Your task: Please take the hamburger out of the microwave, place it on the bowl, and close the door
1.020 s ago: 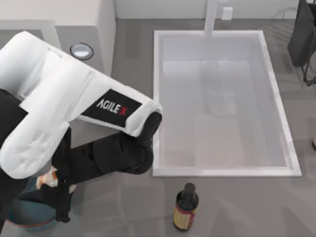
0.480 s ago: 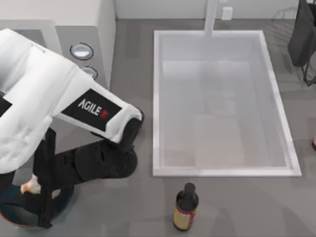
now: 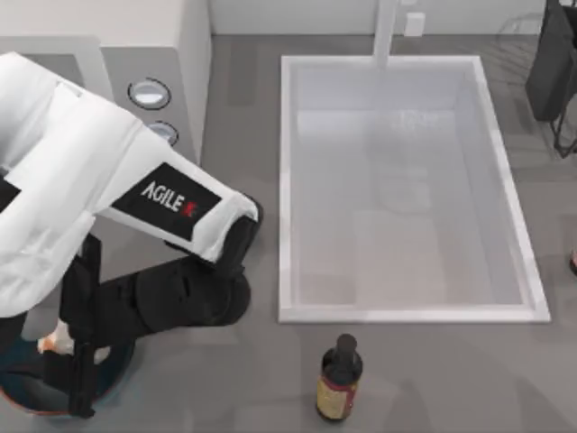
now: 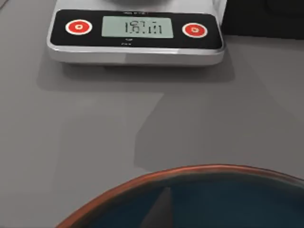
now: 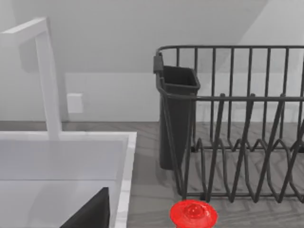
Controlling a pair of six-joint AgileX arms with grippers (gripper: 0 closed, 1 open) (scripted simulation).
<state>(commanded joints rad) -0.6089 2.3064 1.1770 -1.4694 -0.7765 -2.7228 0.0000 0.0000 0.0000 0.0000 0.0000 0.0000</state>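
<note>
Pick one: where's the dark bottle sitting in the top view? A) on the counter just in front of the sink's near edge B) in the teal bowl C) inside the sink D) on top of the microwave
A: the bottle stands on the grey counter just outside the near rim of the sink, well to the right of the bowl where the left arm is working.

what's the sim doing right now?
The left arm is bent over the bottom-left corner of the table, its claw above the blue bowl, with the hamburger showing at the claw. The microwave stands behind it at top left. The left wrist view looks over the bowl's rim toward a kitchen scale. The right arm is out of the top view.
</note>
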